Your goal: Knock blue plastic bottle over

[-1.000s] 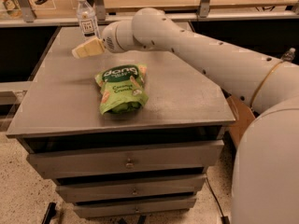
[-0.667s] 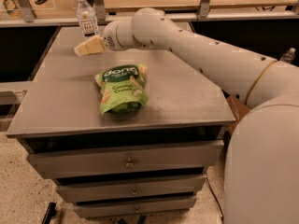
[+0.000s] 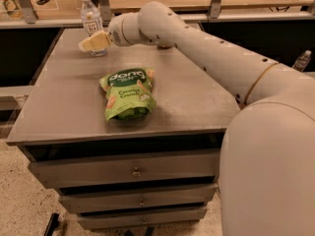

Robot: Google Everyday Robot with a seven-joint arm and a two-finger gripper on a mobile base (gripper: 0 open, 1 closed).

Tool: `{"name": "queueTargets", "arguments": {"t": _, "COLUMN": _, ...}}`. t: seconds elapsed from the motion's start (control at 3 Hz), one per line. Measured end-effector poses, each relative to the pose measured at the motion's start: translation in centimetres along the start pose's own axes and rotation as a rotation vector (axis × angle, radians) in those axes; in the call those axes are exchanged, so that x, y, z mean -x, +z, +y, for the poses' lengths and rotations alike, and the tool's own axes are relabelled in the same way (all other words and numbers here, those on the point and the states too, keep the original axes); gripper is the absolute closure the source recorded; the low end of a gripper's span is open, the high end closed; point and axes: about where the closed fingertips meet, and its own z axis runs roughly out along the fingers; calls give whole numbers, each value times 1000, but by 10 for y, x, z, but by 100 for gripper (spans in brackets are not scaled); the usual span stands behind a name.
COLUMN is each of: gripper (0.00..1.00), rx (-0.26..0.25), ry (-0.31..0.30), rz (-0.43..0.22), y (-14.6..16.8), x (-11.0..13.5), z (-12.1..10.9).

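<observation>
The blue plastic bottle (image 3: 91,18) stands upright at the far left of the grey cabinet top (image 3: 197,92). It is clear, with a white cap and a dark-and-white label. My gripper (image 3: 84,45) reaches across from the right, its cream fingers just in front of the bottle's lower part, its base showing below them. Whether the fingers touch the bottle I cannot tell.
A green snack bag (image 3: 127,93) lies flat in the middle of the cabinet top. A small clear bottle (image 3: 301,61) shows at the far right behind my arm. Drawers run below the top. A wooden shelf with metal posts stands behind.
The gripper has shifted slightly toward the bottle. The bottle still stands upright and the bag has not moved.
</observation>
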Motion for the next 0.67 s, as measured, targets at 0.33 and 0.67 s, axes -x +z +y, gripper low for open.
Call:
{"name": "queueTargets", "arguments": {"t": 0.33, "gripper": 0, "rx": -3, "ry": 20, "rz": -6, "y": 12, "x": -7, "z": -2}}
{"name": "queueTargets", "arguments": {"t": 0.67, "gripper": 0, "rx": -13, "ry": 37, "rz": -26, "y": 21, "x": -12, "z": -7}}
